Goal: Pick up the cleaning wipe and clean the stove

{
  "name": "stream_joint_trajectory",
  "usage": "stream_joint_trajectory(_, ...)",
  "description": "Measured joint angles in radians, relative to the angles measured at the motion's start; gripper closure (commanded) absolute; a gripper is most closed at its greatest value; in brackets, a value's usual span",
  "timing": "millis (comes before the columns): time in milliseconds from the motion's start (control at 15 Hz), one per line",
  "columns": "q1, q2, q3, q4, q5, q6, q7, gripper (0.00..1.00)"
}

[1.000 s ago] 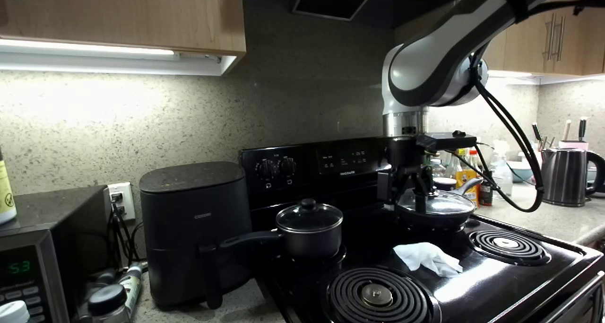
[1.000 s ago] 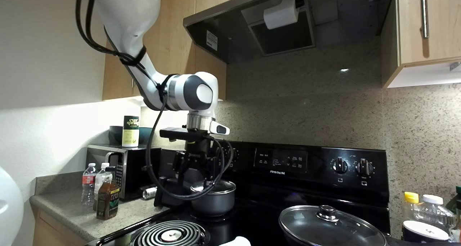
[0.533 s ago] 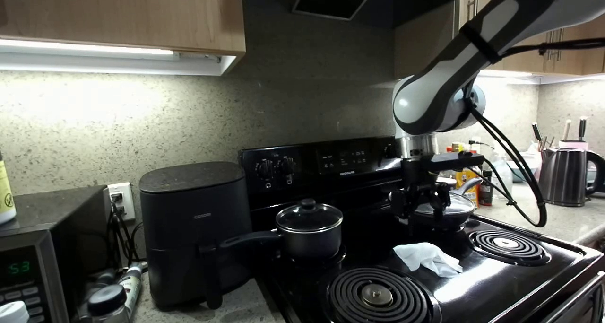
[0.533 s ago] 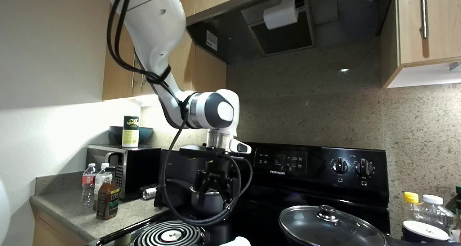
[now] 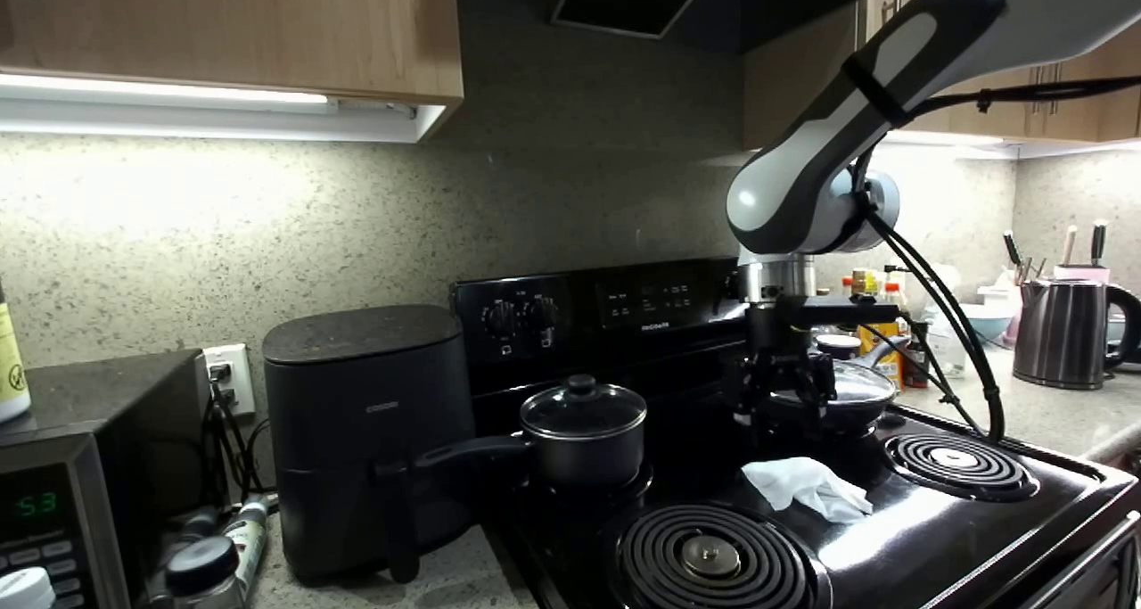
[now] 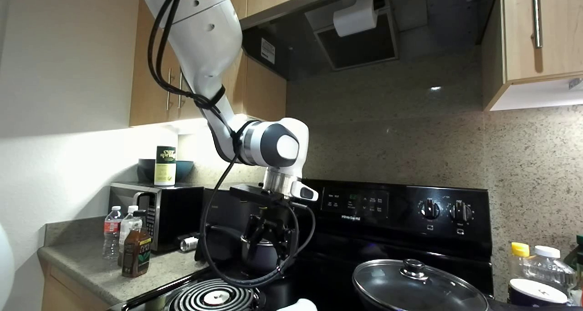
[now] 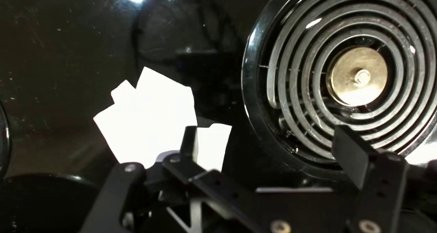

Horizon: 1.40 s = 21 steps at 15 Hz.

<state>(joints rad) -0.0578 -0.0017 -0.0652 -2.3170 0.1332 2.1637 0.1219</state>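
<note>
Wipe (image 7: 157, 120) lies crumpled on the stove (image 7: 68, 55), between nine and ten o'clock from the wide-spread, empty gripper (image 7: 268, 142) in the wrist view, so grasping likely calls for a shift that way first.

The stove (image 5: 927, 547) carries 1 crumpled wipe (image 5: 807, 487), 1 saucepan (image 5: 586, 453) far left, 1 skillet (image 6: 416, 290) far right; the left bench (image 5: 468, 578), an air fryer (image 5: 370, 435).
</note>
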Motion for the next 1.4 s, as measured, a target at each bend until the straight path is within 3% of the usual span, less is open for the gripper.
stream_joint_trajectory(467,-0.027,0.106,-0.048,0.044,-0.003,0.058,0.025,0.01)
stream_joint_trajectory(533,-0.032,0.133,-0.056,0.059,-0.005,0.067,0.027,0.07)
stream_joint_trajectory(667,-0.034,0.190,-0.071,0.091,-0.018,0.081,0.048,0.30)
stream_joint_trajectory(867,-0.034,0.263,-0.086,0.138,-0.030,0.083,0.084,0.52)
stream_joint_trajectory(1267,-0.030,0.323,-0.097,0.192,-0.062,0.083,0.176,0.92)
stream_joint_trajectory(1400,-0.021,0.323,-0.096,0.201,-0.066,0.083,0.197,0.99)
